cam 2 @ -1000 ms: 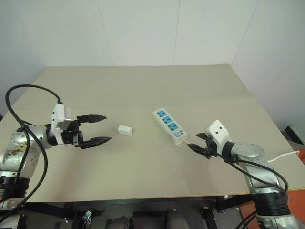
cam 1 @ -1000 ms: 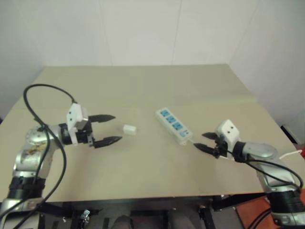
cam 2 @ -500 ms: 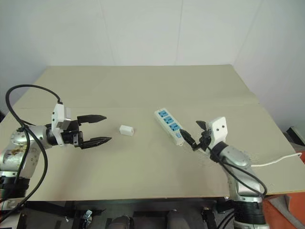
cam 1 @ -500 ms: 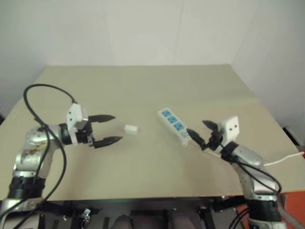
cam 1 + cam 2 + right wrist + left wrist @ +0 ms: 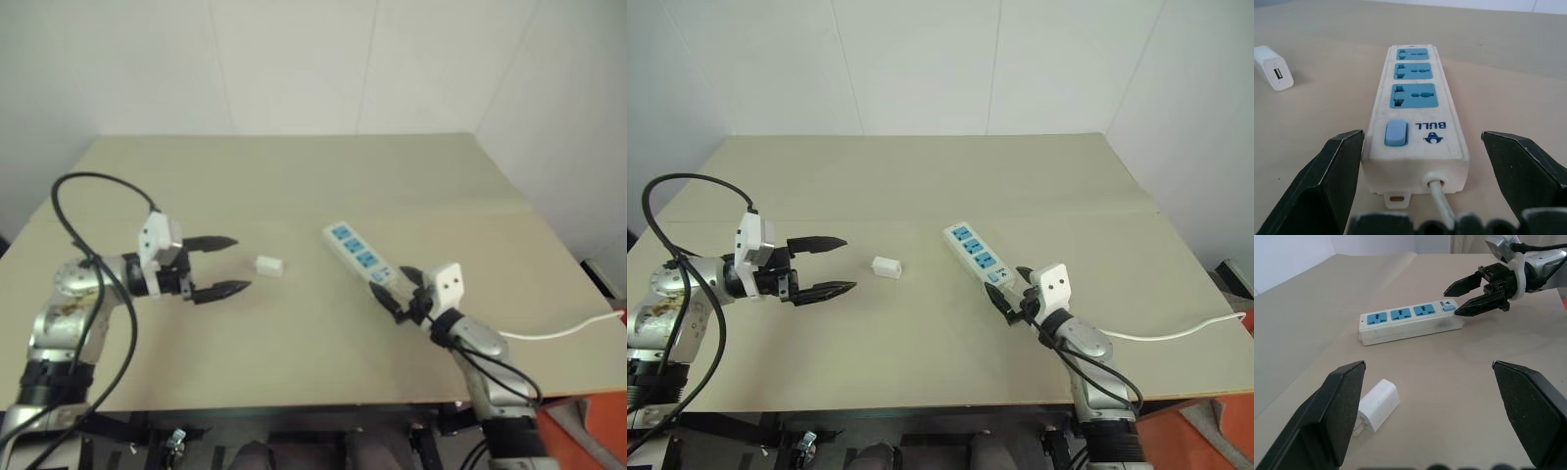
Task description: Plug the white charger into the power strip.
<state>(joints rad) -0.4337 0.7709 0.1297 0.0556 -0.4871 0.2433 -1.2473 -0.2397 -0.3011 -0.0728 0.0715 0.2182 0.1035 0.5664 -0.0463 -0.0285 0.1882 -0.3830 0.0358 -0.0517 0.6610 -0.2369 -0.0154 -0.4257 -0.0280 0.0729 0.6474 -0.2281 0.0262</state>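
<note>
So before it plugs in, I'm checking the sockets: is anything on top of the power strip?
Nothing: the power strip shows three empty blue sockets and a switch. The charger lies apart on the table. Its underside cannot be seen.

Broad beige desk (image 5: 921, 176) with a faint seam crossing its surface from left edge to right. Plain white wall panels (image 5: 921, 59) behind the far edge, split by thin vertical joints (another white wall angling in at the far right corner). Dark frame (image 5: 921, 431) below the near edge. Soft, even light.
</note>
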